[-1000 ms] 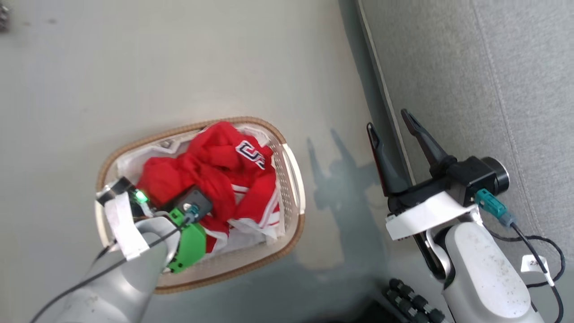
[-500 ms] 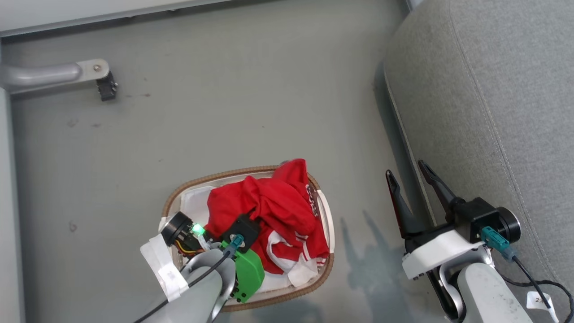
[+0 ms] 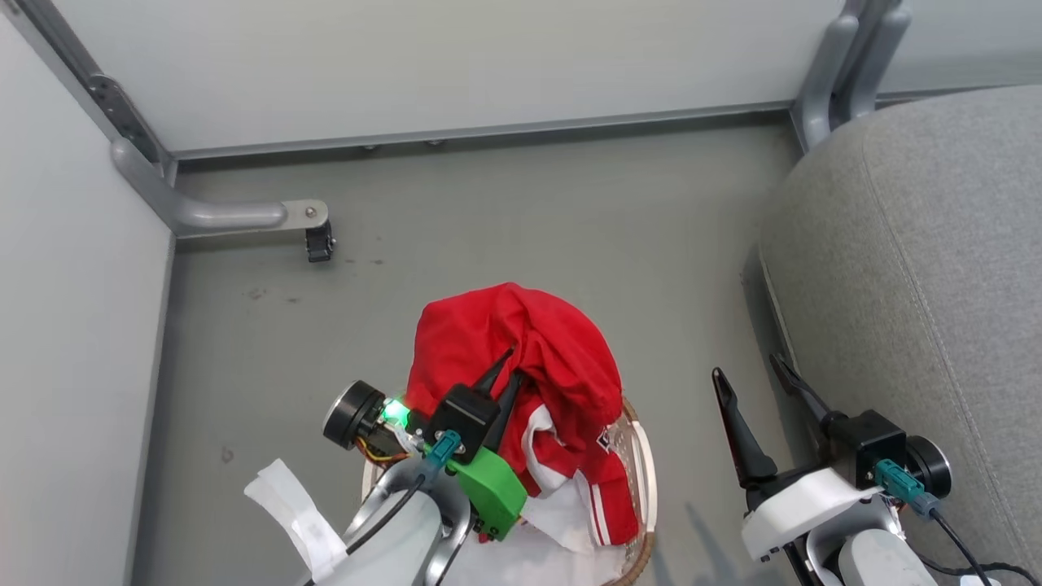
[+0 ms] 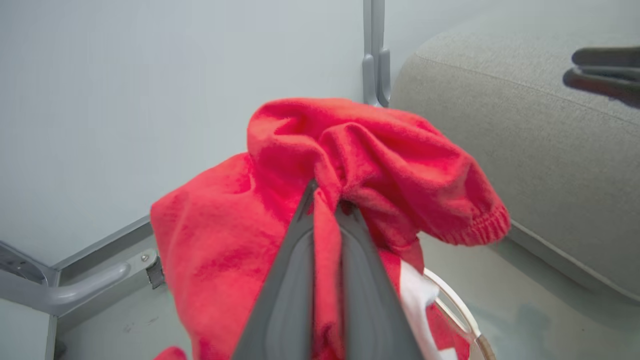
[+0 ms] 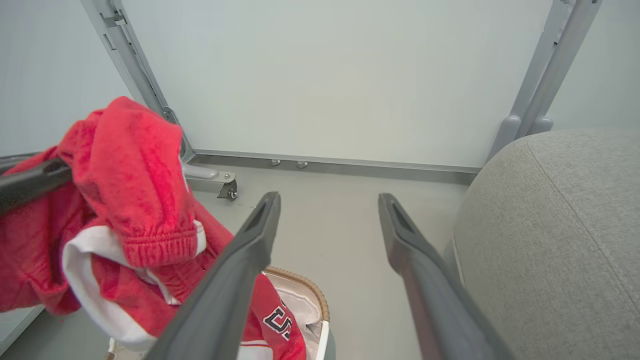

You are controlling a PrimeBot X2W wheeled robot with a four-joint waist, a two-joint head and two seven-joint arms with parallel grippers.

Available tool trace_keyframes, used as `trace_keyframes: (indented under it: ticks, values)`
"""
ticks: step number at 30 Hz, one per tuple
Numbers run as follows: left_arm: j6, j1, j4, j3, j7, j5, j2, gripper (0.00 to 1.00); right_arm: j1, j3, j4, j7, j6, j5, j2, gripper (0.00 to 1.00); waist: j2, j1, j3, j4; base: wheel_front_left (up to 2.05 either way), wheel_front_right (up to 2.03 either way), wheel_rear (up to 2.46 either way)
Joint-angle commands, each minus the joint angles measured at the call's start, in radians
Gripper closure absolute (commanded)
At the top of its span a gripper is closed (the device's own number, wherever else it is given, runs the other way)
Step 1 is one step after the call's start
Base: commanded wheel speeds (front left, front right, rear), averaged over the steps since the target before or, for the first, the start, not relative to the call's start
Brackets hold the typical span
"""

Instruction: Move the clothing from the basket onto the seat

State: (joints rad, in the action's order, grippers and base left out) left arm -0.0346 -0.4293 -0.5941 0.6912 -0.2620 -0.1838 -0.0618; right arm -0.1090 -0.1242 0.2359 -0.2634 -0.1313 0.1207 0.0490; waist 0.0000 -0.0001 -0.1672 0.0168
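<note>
The left gripper point(image 3: 508, 368) was clamped on a fold of the red jersey point(image 3: 480, 330), which hung bunched from its 2 fingers above the basket point(image 3: 645, 460), with its lower part trailing down into it. The right gripper point(image 3: 747, 368) stood wide open and empty, between the basket and the grey seat point(image 3: 920, 268), just beside the seat's edge.

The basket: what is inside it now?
The lower part of the red jersey hangs into the basket, over a white liner. The bottom is covered, so nothing under them can be judged.
</note>
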Motion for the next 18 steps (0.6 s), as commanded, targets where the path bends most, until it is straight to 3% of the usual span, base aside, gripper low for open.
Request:
trace_keyframes:
  ticks: [1,10,18]
  values:
    - [0.007,0.020,0.030,-0.009,-0.004,-0.003,0.001,1.00,0.019,0.002,0.003,-0.002,0.001,0.001,0.004,0.00,0.0000,0.0001,0.066,-0.044,0.00,0.00,0.00]
    - [0.022,0.036,0.201,-0.082,-0.004,-0.020,0.003,1.00,0.055,0.004,0.003,-0.002,0.001,0.011,0.004,0.00,0.0000,0.0001,0.116,-0.045,0.00,0.00,0.00]
    - [0.009,0.024,0.301,-0.126,-0.004,-0.041,0.008,1.00,0.085,-0.013,0.002,-0.002,0.001,0.016,0.004,0.00,0.0000,0.0001,0.149,-0.037,0.00,0.00,0.00]
